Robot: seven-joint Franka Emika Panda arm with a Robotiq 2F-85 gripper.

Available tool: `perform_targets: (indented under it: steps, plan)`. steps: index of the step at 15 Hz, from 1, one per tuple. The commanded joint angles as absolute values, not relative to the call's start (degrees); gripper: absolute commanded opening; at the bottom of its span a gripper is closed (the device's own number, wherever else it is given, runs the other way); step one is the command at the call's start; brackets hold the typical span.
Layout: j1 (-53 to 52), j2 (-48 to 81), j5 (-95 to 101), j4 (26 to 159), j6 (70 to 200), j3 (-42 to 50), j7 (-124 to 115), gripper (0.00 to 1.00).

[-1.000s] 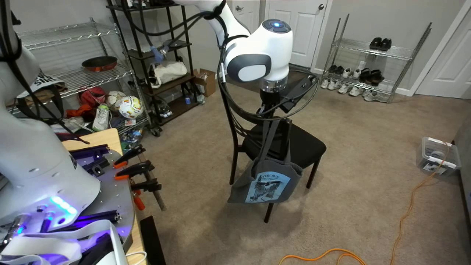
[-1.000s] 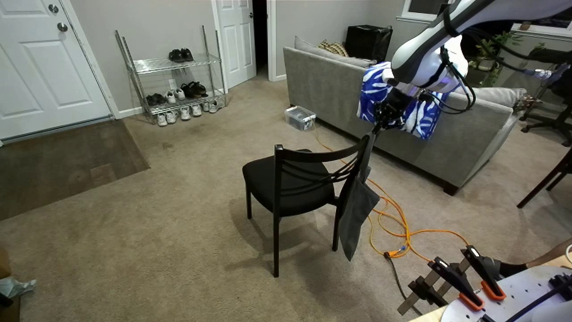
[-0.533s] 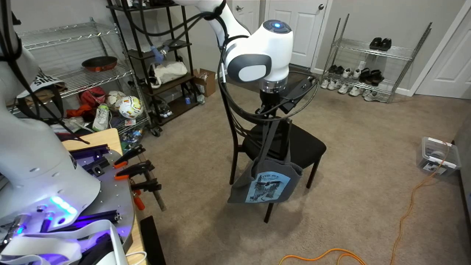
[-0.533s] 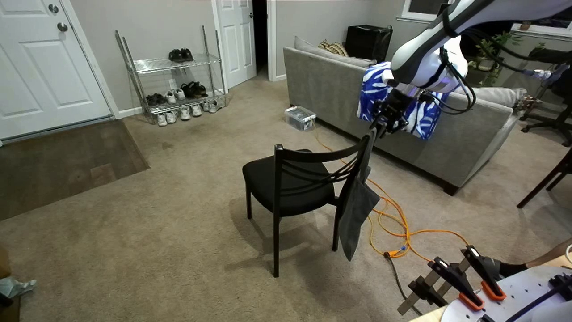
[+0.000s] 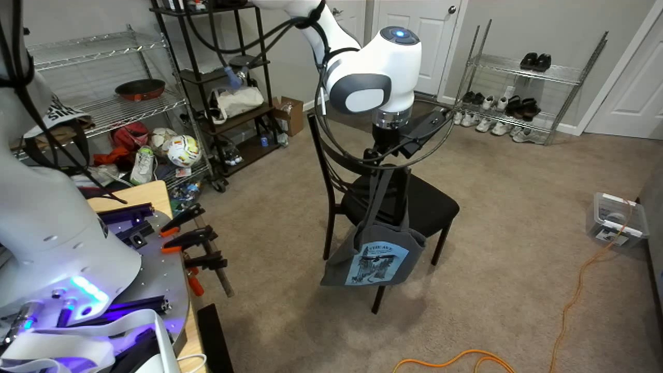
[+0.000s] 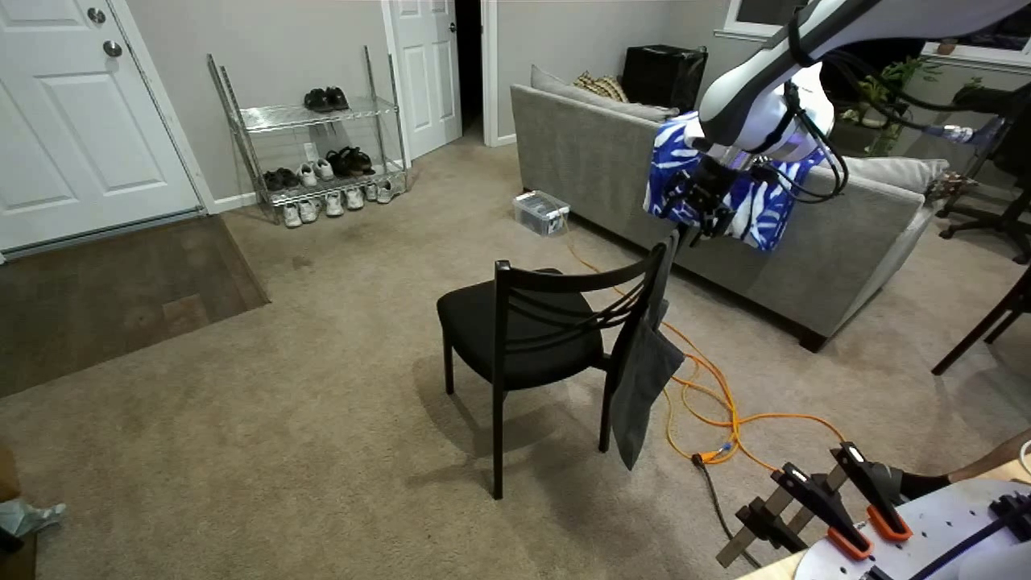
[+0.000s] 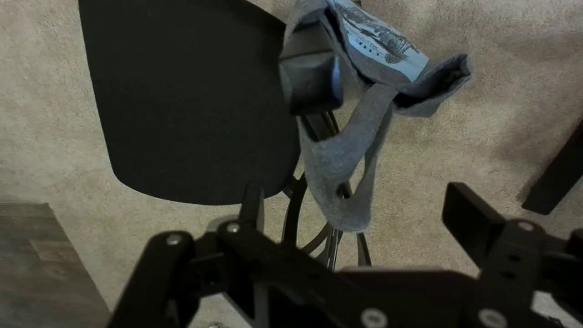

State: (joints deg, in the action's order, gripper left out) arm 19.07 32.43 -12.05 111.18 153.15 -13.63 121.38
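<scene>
Wrist view showed the gray tote bag (image 7: 378, 75) hanging by its straps (image 7: 334, 159) from the black chair (image 6: 515, 338), with the capped top of a chair post (image 7: 313, 86) standing inside their loop. The gripper (image 7: 357, 200) had its 2 jaws set wide apart. The strap end lay between the 2 fingers (image 7: 469, 221) as seen there, with carpet (image 6: 242, 435) visible on either side of it, so the jaws held nothing and the straps touched neither of them.

In both exterior views the gripper was near the top of the post, close above the bag. The fingertips were too dark there for finer detail. The bag's body hung down along the outside of the chair back (image 6: 576, 282), and in an exterior view its printed panel (image 5: 377, 263), light blue with a dark drawing, faced the camera. A chair leg (image 5: 378, 301) showed below its lower edge. The chair stood upright on the carpet, its seat (image 7: 191, 105) to the left of the post in the wrist view.

The white arm (image 5: 380, 70) arched over the chair, with a blue light (image 5: 399, 33) on its rounded top joint. Farther out, in an exterior view, a blue and white cloth (image 6: 671, 153) draped the back of a gray sofa (image 6: 592, 153), and a clear plastic box (image 6: 541, 212) sat near it. An orange cord (image 6: 785, 416) lay looped on the carpet. Shoes (image 6: 326, 99) filled parts of 2 shelves on a wire rack (image 6: 278, 119). Black clamps (image 5: 189, 237) gripped the edge of a wooden table (image 5: 140, 197).
</scene>
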Motion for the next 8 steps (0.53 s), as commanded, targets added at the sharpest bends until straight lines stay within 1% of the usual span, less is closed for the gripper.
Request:
perform_targets:
  steps: [1,4,8]
  plan:
    - [18.21,33.28,-12.85,109.20,151.60,-12.86,120.29,0.74]
    - [18.31,33.65,-12.94,108.62,151.55,-13.00,120.37,0.53]
    - [18.33,33.81,-12.88,108.42,151.39,-13.09,120.56,0.28]
